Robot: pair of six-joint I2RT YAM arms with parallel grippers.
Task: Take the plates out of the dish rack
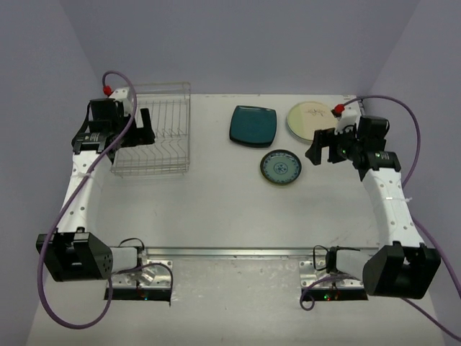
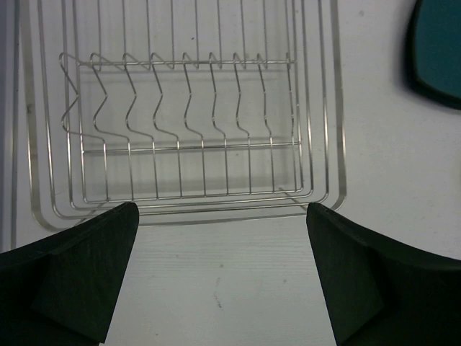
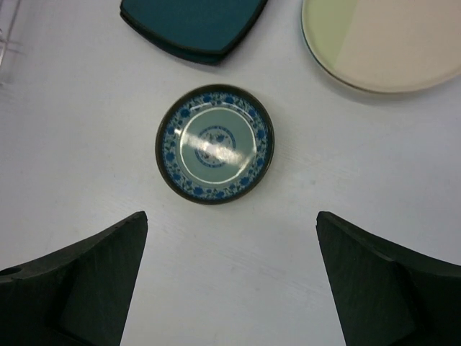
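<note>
Dish rack (image 2: 191,130): it stands at the far left corner of the table (image 1: 216,209). Its slot wires carry nothing; I see no plate in it.
Teal plate (image 1: 253,125): it lies flat near the far edge, about the middle, well apart from the rack.
Cream plate (image 1: 308,119): it lies flat toward the far right corner, just beside the teal one. One part has a pale green-blue tint.
Patterned plate (image 3: 215,153): it lies face up, a little nearer than the other two and touching neither.
Reason for the layout: each plate has its own bare place, probably so that none rests on another.
Left end effector (image 2: 222,209): released, fingers wide apart with nothing between them. It hangs by the left side of the rack, facing the bare slots.
Right end effector (image 3: 232,216): released and holding nothing, above the table just beside the patterned plate, on its right-edge side.
Progress: I judge the unloading finished, since the rack holds nothing.
Risk: if the right arm moves low, a finger may push the small plate.
</note>
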